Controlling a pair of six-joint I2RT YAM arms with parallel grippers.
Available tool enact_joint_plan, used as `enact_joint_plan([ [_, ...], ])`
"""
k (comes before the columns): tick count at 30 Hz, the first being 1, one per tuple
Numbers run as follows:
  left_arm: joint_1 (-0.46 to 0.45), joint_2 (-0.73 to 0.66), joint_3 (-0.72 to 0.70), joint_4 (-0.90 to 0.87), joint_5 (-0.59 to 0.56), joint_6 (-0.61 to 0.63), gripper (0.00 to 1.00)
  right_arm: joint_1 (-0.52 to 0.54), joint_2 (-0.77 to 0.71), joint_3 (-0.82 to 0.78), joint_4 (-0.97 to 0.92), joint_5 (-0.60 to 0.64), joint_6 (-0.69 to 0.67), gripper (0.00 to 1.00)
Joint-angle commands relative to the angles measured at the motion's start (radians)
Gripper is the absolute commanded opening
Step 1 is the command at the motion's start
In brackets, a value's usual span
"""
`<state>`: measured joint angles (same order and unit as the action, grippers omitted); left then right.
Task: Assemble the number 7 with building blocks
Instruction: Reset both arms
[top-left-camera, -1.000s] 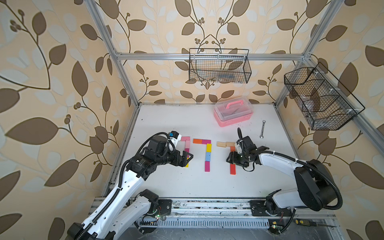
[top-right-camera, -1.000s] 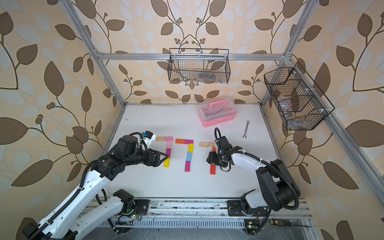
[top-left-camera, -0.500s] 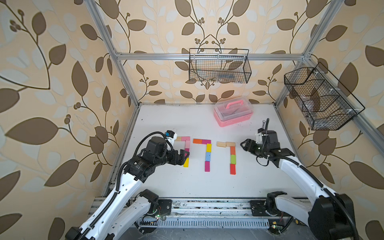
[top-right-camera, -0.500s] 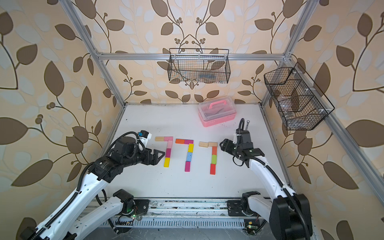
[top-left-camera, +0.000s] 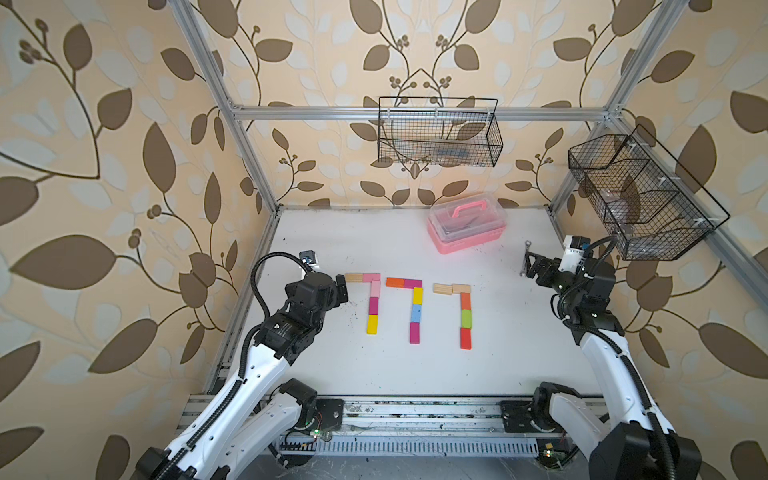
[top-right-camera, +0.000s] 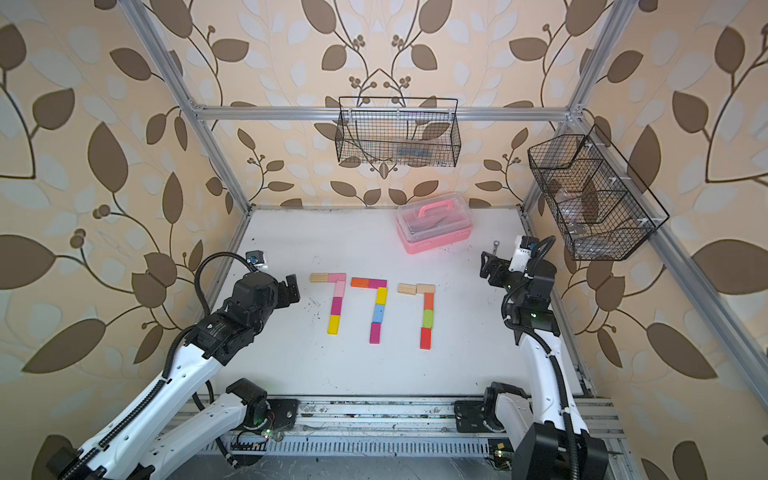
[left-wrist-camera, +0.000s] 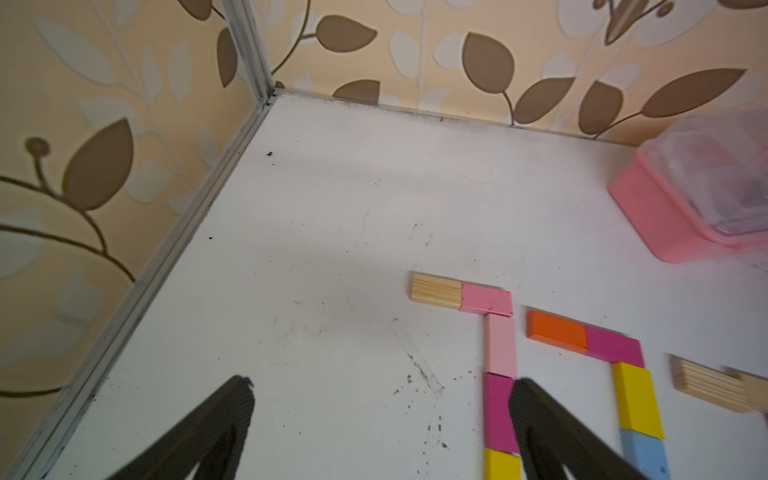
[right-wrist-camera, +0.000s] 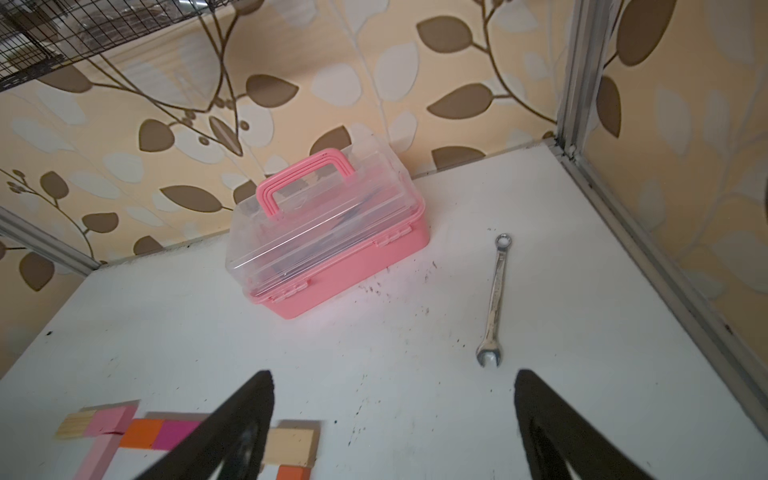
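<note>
Small flat coloured wooden building blocks (top-left-camera: 372, 305) are lying on the white tabletop (top-left-camera: 415, 374) as three number 7 shapes (top-left-camera: 417, 311) in a row. The black left gripper (left-wrist-camera: 380, 386) is hovering spread and empty just beside the leftmost shape; the right gripper (right-wrist-camera: 392, 376) is hanging spread, empty, near a silver spanner (right-wrist-camera: 494, 299)

Painted wooden blocks (top-left-camera: 417, 296), shiny metal wrench (right-wrist-camera: 494, 299)
</note>
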<state>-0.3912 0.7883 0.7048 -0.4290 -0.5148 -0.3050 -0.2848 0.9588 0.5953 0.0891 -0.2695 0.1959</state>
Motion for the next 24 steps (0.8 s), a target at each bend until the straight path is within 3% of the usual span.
enact_joint_plan([
  [1,0.084,-0.003,-0.05,0.16,-0.099,0.014,0.99,-0.028,0.025,-0.081,0.206,-0.033,-0.112,0.92],
  [5,0.244,0.002,-0.134,0.259,0.021,-0.04,0.99,-0.002,0.076,-0.171,0.368,-0.054,-0.16,0.92],
  [7,0.286,0.014,-0.184,0.334,0.022,-0.046,0.99,0.044,0.125,-0.187,0.397,-0.04,-0.175,0.92],
  [10,0.297,0.04,-0.233,0.427,-0.001,-0.01,0.99,0.114,0.192,-0.22,0.442,-0.012,-0.174,0.91],
  [15,0.349,0.138,-0.265,0.54,-0.001,0.044,0.99,0.166,0.277,-0.328,0.682,0.001,-0.159,0.9],
  [20,0.365,0.277,-0.349,0.831,0.089,0.169,0.99,0.231,0.318,-0.412,0.87,0.047,-0.225,0.9],
  [24,0.365,0.467,-0.372,1.051,0.143,0.248,0.99,0.265,0.349,-0.491,1.025,0.106,-0.241,0.9],
])
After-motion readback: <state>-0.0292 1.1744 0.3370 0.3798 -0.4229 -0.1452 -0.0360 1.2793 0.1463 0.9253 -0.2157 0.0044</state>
